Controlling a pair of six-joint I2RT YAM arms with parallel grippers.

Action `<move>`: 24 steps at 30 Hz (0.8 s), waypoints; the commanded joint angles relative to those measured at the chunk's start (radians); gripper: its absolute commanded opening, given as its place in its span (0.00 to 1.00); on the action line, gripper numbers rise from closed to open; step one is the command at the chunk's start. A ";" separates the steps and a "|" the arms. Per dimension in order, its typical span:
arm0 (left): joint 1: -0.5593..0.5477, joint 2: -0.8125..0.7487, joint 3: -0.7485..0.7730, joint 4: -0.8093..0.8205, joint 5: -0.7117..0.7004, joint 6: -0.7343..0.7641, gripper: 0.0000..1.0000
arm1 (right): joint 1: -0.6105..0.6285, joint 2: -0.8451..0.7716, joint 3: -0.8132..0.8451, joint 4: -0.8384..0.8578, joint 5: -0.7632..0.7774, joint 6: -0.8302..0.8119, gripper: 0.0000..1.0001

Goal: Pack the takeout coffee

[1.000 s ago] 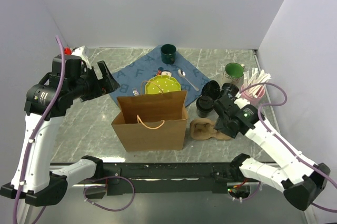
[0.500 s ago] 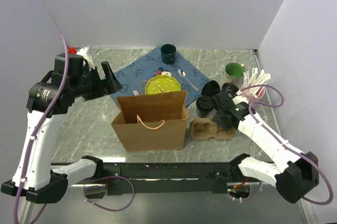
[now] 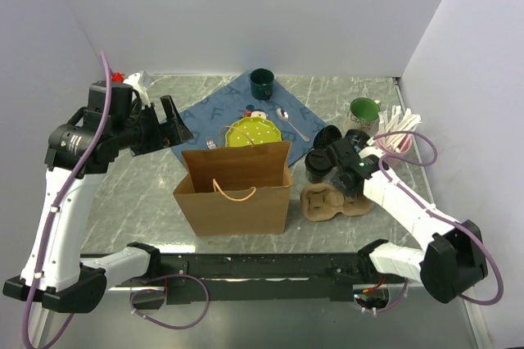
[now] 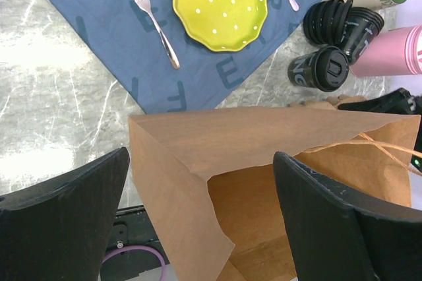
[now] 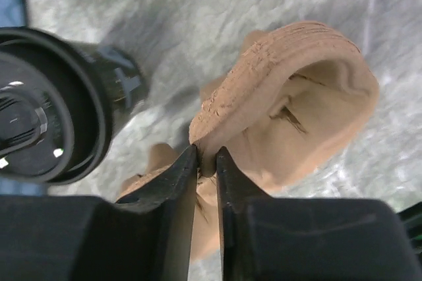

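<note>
Right hand [image 5: 206, 159]: narrowed to a pinch on the rim of the brown moulded-pulp cup carrier [image 5: 297, 116], with the thin pulp wall caught between its two fingers; it holds the carrier, not a cup.
Left hand [image 4: 201, 159]: spread wide and holding nothing, hanging above the far-left side of the bag.
Tabletop: grey marbled tabletop [image 3: 139, 197] carrying everything below.
Bag: brown paper bag with a cord handle [image 3: 237, 201] stands with its mouth open near the middle, just left of the carrier.
Carrier: lies on the tabletop just right of the bag; from overhead its long axis runs left to right.
Nearest coffee: small black lidded disposable cup [image 5: 46, 116] appears upright with its lid up. It sits just beside the right hand, to that hand's left in the wrist view. From overhead it is just beyond the carrier, off the bag's far right corner. Whether it touches the carrier cannot be told.
Other coffees: two more black cups [image 4: 333, 22] sit further back and look tipped over.
Nearer arm: the right arm is close to all the cups, while the left is well apart from them.
Relation that matters: the cups lie on the far side of the held carrier and the bag mouth on its left, so the pinched carrier probably has to be settled before a cup can be taken.
</note>
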 commanded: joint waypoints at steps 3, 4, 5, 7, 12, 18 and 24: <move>0.000 0.008 0.040 0.012 0.039 0.018 0.97 | -0.017 0.086 0.016 -0.119 0.062 -0.074 0.16; 0.000 0.010 0.040 0.014 0.047 0.017 0.97 | -0.024 0.090 0.018 -0.142 0.058 -0.073 0.16; 0.000 0.010 0.044 0.014 0.048 0.017 0.97 | -0.027 0.093 0.018 -0.156 0.065 -0.070 0.15; 0.000 0.008 0.049 0.009 0.045 0.021 0.97 | -0.041 0.085 0.006 -0.173 0.071 -0.068 0.14; 0.000 -0.009 0.052 0.004 0.028 0.038 0.97 | -0.104 0.022 0.001 -0.213 0.120 -0.097 0.18; 0.000 -0.027 0.031 0.009 0.025 0.032 0.97 | -0.116 -0.058 0.127 -0.189 0.065 -0.291 0.47; 0.000 -0.029 0.029 0.009 0.039 0.028 0.97 | -0.118 -0.056 0.334 -0.074 -0.108 -0.733 0.53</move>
